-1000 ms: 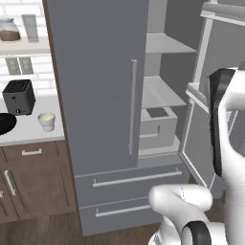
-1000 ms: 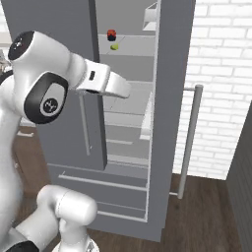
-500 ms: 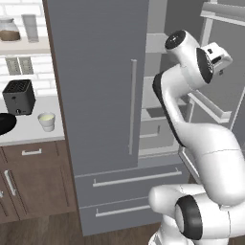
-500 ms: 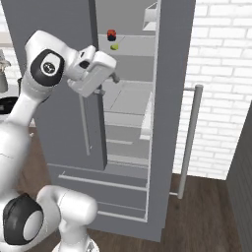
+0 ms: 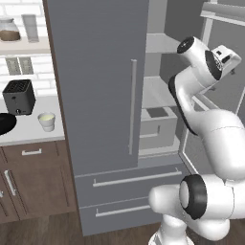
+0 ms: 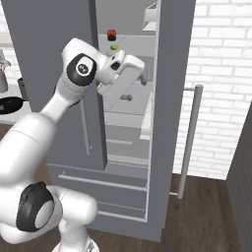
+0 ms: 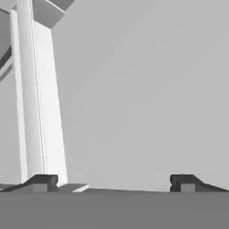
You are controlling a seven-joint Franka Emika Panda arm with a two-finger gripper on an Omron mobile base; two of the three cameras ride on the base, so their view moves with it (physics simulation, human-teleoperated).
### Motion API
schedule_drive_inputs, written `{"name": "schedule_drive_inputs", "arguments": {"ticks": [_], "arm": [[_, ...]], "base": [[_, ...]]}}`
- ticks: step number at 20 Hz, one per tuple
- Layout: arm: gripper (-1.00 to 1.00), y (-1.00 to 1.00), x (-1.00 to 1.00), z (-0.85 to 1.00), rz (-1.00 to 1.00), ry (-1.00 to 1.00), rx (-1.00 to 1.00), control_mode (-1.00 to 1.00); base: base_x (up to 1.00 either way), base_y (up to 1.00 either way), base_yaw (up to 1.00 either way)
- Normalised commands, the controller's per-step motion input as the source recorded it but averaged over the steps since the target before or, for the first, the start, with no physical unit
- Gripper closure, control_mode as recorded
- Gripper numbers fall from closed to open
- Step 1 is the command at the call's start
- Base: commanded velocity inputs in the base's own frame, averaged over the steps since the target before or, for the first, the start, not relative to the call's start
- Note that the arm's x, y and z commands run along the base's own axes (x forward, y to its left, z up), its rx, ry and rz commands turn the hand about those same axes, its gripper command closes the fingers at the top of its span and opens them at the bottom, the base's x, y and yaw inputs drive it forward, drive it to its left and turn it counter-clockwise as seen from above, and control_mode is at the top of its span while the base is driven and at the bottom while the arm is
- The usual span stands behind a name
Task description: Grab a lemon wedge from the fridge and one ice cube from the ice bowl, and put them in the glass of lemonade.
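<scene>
Fridge (image 5: 100, 86): we note its right door swung open, left door shut, shelves bare-looking from the left. Gripper (image 7: 114, 182): held up outside the open compartment, fingers spread wide, nothing between them, facing a plain grey wall. On an upper shelf we see a small yellow-green piece (image 6: 114, 47) below a red item (image 6: 111, 35). On the counter: cup of lemonade (image 5: 47, 121) beside the toaster (image 5: 19, 96), black bowl (image 5: 5, 123) at the left edge.

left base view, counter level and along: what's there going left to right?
ice bowl → toaster → glass of lemonade → closed fridge door with its slim handle → open fridge compartment with a grey bin → the robot arm
</scene>
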Motion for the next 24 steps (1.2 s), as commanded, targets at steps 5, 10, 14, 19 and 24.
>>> {"name": "schedule_drive_inputs", "arguments": {"ticks": [5,10,14,19,24], "arm": [[-1.0,-0.85,0.14,-0.24,0.07,0.12,0.0,-1.0],[-1.0,-0.61,0.22,-0.26,0.11,0.16,0.0,-1.0],[-1.0,0.0,-0.02,-0.09,0.12,0.07,0.0,-1.0],[-1.0,0.86,-0.17,0.04,0.14,-0.2,0.15,-1.0],[-1.0,0.88,0.0,-0.11,0.08,-0.47,0.49,-1.0]], "base": [[0.0,0.0,0.0],[0.0,0.0,0.0],[0.0,0.0,0.0],[0.0,0.0,0.0],[0.0,0.0,0.0]]}}
